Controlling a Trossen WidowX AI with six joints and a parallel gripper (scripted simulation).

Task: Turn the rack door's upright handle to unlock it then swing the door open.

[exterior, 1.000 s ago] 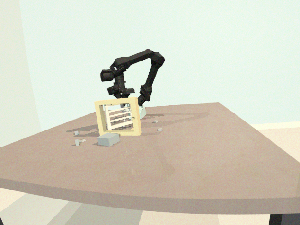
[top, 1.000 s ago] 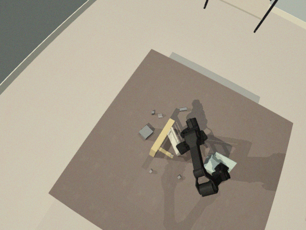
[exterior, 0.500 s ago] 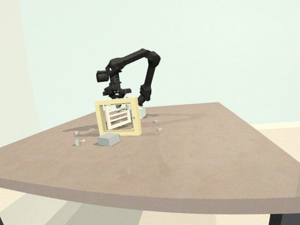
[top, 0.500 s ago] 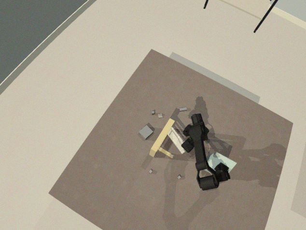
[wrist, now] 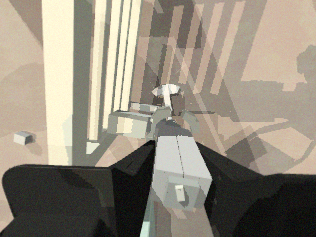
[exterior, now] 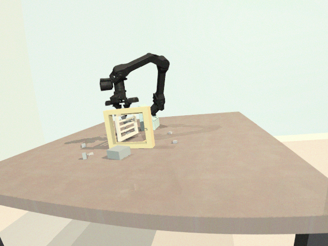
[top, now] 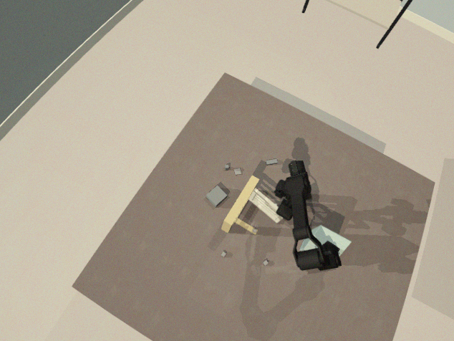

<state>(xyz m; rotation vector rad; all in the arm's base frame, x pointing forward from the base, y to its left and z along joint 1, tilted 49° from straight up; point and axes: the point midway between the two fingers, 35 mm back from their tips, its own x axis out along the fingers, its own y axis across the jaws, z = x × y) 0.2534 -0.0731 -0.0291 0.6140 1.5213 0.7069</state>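
Note:
The pale slatted door stands swung partly out from the yellow frame, on the arm's side, short of a right angle; the exact angle is hard to tell. My gripper is shut on the grey upright handle, which stands between the fingers beside the door's free edge. A grey bracket joins the handle side to the door, and a white latch piece shows beyond the fingertips. The arm hides the handle in the top view. How far the handle is turned is unclear.
A grey box lies on the side of the frame away from the arm. Several small grey pieces lie around, one beyond the hinge side and another toward the arm's elbow. A yellow foot sticks out from the frame. A pale green block is by the arm's base.

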